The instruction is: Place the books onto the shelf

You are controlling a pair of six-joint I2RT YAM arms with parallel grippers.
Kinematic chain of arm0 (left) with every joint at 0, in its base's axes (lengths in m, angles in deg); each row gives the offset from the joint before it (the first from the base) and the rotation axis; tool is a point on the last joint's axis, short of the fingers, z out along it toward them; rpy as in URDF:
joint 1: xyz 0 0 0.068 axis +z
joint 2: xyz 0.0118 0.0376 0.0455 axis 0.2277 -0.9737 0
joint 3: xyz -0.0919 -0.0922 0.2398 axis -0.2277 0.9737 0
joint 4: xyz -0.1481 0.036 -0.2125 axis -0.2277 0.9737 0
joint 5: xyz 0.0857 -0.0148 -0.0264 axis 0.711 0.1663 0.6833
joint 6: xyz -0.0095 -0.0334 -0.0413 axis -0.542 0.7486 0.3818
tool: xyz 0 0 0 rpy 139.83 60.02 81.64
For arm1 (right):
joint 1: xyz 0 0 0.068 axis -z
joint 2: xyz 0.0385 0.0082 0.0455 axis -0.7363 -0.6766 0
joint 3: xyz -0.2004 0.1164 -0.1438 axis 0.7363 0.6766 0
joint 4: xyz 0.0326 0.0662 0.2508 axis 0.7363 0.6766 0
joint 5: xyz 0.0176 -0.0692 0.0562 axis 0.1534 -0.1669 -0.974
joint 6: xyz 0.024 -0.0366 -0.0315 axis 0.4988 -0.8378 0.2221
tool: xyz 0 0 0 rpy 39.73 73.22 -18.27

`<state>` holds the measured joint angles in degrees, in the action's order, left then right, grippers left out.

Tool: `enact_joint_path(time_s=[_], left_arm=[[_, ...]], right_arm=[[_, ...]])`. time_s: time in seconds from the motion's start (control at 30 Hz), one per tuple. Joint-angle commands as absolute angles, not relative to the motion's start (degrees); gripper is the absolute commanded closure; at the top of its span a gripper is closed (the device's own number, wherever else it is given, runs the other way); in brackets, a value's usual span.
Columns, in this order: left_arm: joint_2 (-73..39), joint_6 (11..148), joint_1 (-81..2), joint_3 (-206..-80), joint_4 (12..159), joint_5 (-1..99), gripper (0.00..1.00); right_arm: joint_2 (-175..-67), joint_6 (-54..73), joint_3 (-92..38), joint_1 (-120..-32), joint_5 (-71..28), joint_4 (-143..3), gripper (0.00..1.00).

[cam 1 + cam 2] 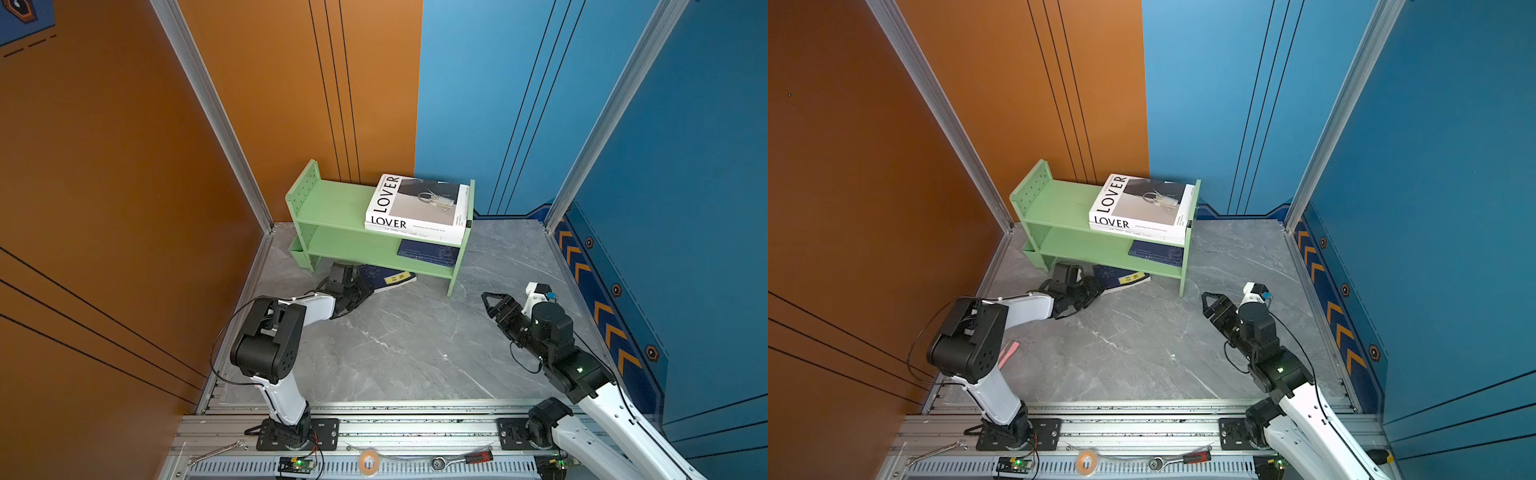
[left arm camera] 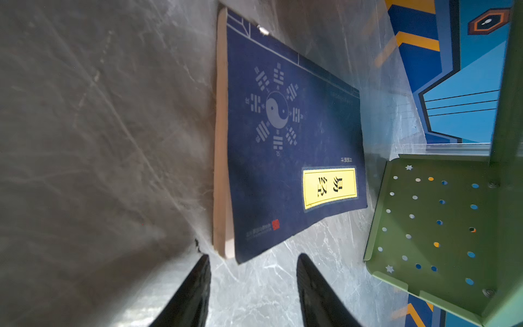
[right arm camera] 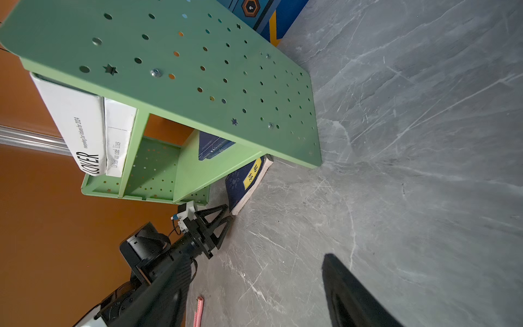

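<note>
Grey marble floor (image 1: 415, 353), centre frame: left gripper (image 2: 253, 257), half-open and empty, should straddle the navy book (image 2: 283, 141) edge squarely before closing, clear of the shelf (image 1: 332, 208) above.

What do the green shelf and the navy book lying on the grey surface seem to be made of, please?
The shelf: probably painted sheet metal, matte; thin panels, punched holes, bolts. The navy book: paper, soft matte cover; cream page edges show.
</note>
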<state>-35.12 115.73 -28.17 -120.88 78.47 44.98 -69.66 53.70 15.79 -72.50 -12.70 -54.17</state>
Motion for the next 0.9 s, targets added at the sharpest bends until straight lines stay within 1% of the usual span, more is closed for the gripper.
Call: enact_joint_path(time_s=[0.0,0.2,0.43,0.87], left_arm=[[-35.04,115.36,-28.44,-122.09,78.01,44.86,0.49],[-36.78,116.35,-28.50,-122.64,76.00,43.78,0.54],[-37.09,116.50,-28.52,-122.92,75.56,43.83,0.55],[-39.70,119.15,-28.35,-121.96,68.48,41.50,0.60]], right_arm=[[-69.59,54.59,15.11,-72.38,-11.34,-52.55,0.25],[-68.99,54.57,15.20,-72.34,-11.09,-52.00,0.24],[-68.74,54.75,15.43,-72.20,-10.90,-51.50,0.25],[-68.65,54.76,15.55,-72.11,-11.07,-51.13,0.25]])
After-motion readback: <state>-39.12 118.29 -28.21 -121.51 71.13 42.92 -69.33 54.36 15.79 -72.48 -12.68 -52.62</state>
